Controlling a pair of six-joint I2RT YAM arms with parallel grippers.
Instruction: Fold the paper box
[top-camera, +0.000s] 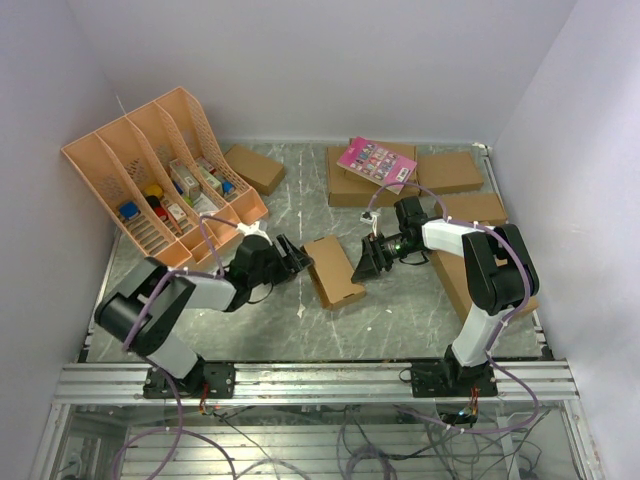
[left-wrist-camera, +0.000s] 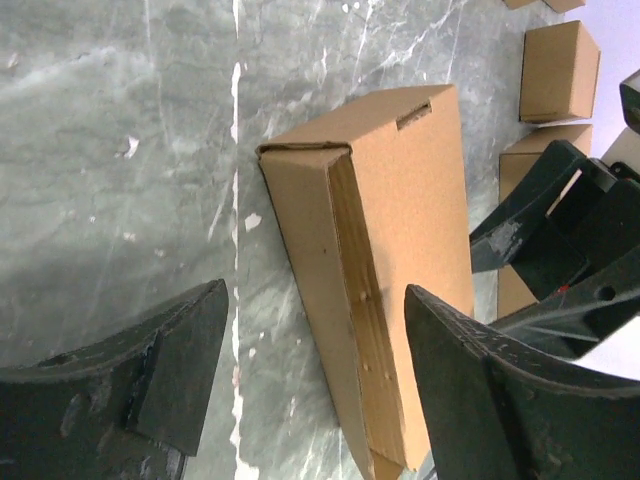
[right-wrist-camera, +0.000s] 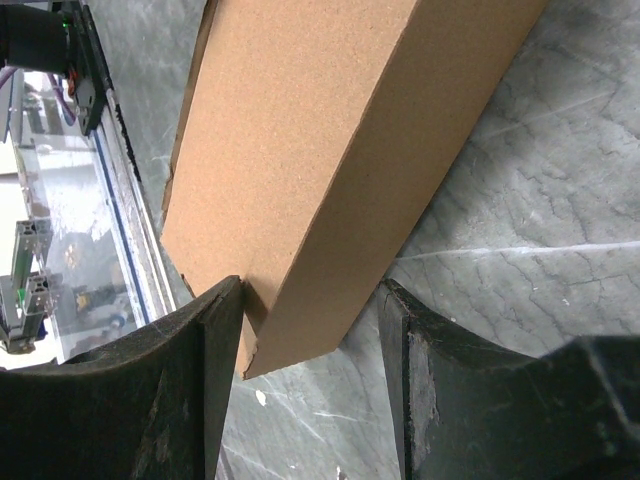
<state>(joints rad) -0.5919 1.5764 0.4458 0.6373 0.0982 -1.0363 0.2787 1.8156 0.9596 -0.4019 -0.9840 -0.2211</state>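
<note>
The paper box (top-camera: 333, 271) lies on the grey marbled counter (top-camera: 260, 320), a narrow oblong of plain matte brown cardboard with crisp creases; the left gripper (top-camera: 297, 257) gapes open at its left, touching nothing; the right gripper (top-camera: 362, 265) holds its right end between both fingers. Best to press the ends squarely, seating the flaps without crushing the thin walls.

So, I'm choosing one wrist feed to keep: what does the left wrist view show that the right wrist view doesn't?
Only left wrist: the paper box's slotted top face, plus spare boxes beyond. Only right wrist: the box's end held between both fingers, and the metal rail at the edge. Both: the box on the marbled table between end effector fingers.
</note>
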